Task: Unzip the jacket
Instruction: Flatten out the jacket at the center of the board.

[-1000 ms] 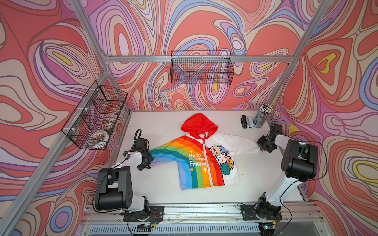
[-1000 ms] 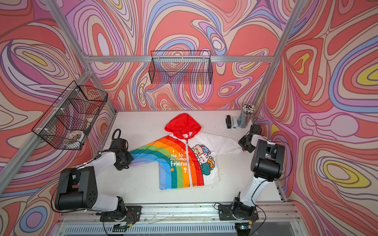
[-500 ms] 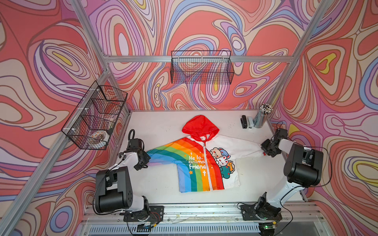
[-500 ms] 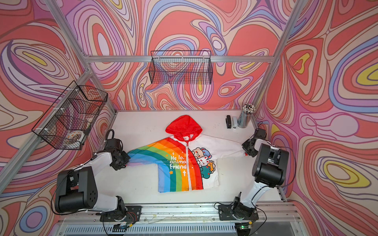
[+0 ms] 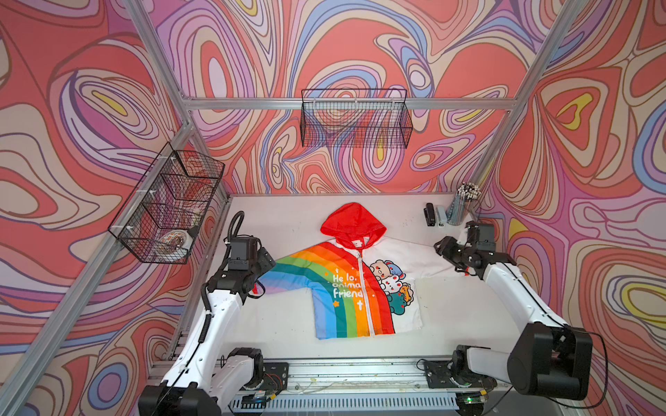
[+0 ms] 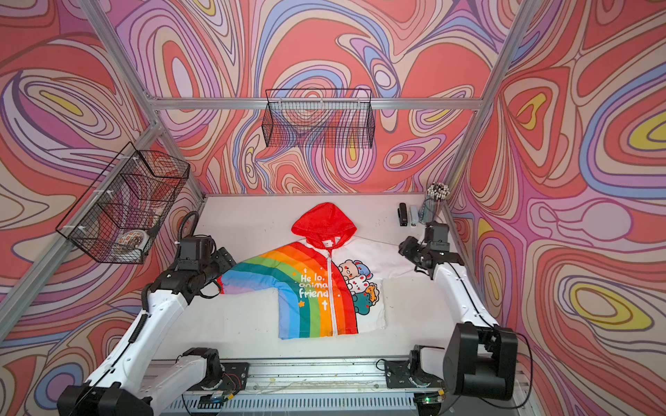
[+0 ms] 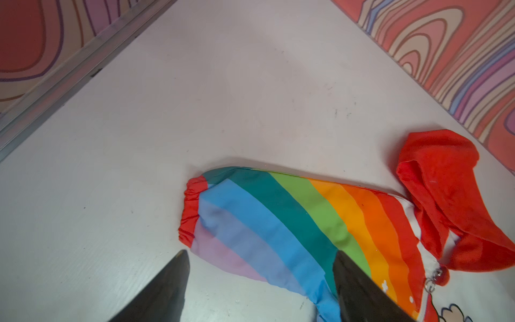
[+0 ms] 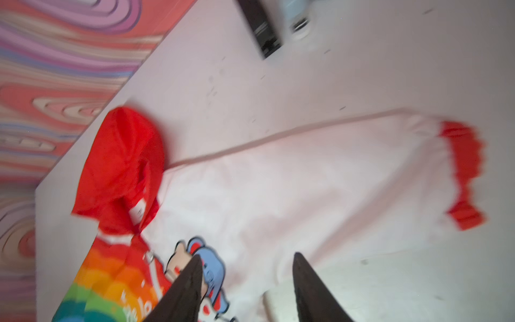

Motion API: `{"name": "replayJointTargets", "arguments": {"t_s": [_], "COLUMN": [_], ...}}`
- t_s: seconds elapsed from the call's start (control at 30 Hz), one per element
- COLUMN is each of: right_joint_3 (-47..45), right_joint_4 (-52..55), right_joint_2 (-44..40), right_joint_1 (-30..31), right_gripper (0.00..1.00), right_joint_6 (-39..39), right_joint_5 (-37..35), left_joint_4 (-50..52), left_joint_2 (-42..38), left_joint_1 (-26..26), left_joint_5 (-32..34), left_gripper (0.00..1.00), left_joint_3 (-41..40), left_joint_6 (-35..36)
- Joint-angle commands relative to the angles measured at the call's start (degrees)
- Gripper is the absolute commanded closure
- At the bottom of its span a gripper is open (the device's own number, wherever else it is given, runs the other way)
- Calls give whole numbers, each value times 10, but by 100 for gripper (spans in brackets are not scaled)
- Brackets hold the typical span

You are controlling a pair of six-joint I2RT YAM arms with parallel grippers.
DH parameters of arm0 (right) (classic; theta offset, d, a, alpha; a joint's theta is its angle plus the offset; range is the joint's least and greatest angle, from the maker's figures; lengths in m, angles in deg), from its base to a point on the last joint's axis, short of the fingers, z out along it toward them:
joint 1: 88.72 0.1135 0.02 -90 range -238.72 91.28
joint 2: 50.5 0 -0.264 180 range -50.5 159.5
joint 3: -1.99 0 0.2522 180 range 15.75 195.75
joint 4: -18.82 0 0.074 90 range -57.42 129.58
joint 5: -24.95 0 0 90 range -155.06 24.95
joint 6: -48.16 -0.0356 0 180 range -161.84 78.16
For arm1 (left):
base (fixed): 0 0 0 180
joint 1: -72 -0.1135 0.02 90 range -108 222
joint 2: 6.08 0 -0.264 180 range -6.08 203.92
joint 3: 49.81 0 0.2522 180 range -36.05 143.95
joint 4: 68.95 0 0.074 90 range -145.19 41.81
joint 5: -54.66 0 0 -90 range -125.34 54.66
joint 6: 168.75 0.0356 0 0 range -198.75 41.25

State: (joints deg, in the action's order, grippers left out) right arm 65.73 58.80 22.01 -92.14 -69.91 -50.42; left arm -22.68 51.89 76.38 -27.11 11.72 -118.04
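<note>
- Jacket (image 5: pixel 356 288) lying flat and face up on the bench (image 5: pixel 288 216), with its zipper (image 5: pixel 363 291) closed from collar to hem and both sleeves spread out to the sides.
- Left end effector (image 7: pixel 261 253): jaws wide apart and holding nothing. The rainbow sleeve (image 7: pixel 278 223) lies just below and ahead of its tips, with the red cuff (image 7: pixel 191 212) nearest.
- Right end effector (image 8: pixel 247 256): jaws partly apart and holding nothing. The white sleeve (image 8: pixel 320 181) lies beneath and ahead of it. This wrist view is blurred.
- Pull (image 7: pixel 431 281): a small metal ring at the collar, just under the red hood (image 5: pixel 351 221). It is well apart from both end effectors, roughly between them, at the inner end of each sleeve.
- Step in hand, as I judge it: bring both end effectors inward along the sleeves to the collar.
- To do this well, one end effector should pin the collar just beyond the pull, so the thin cloth cannot slide.
- The other should narrow on the ring itself, not on the cloth around it.
- The draw should then run straight along the zipper toward the hem, low over the bench.
- Risk: loose, thin cloth could bunch up or catch in the slider if it is not held taut.
</note>
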Motion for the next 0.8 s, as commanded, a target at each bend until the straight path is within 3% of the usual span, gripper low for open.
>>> {"name": "replayJointTargets", "arguments": {"t_s": [0.0, 0.1, 0.2, 0.3, 0.47, 0.77], "right_joint_3": [-25, -27, -36, -39, -62, -144], "right_joint_4": [21, 7, -17, -24, -15, -20], "right_joint_2": [-7, 2, 28, 56, 52, 21], "right_joint_1": [57, 121, 179, 232, 321, 381], "right_gripper": [53, 60, 71, 84, 95, 100], "right_joint_6": [-15, -26, -41, -49, -81, -139], "right_joint_5": [59, 100, 128, 114, 79, 31], "left_joint_4": [19, -87, -167, -233, -261, -238], "left_joint_2": [4, 16, 93, 180, 335, 533], "left_joint_1": [5, 17, 67, 133, 195, 211], "left_joint_5": [16, -96, -191, -222, -254, -256], "left_gripper": [23, 32, 43, 52, 61, 64], "left_joint_3": [2, -15, 12, 54, 150, 274], "left_joint_6": [-6, 9, 25, 45, 58, 33]}}
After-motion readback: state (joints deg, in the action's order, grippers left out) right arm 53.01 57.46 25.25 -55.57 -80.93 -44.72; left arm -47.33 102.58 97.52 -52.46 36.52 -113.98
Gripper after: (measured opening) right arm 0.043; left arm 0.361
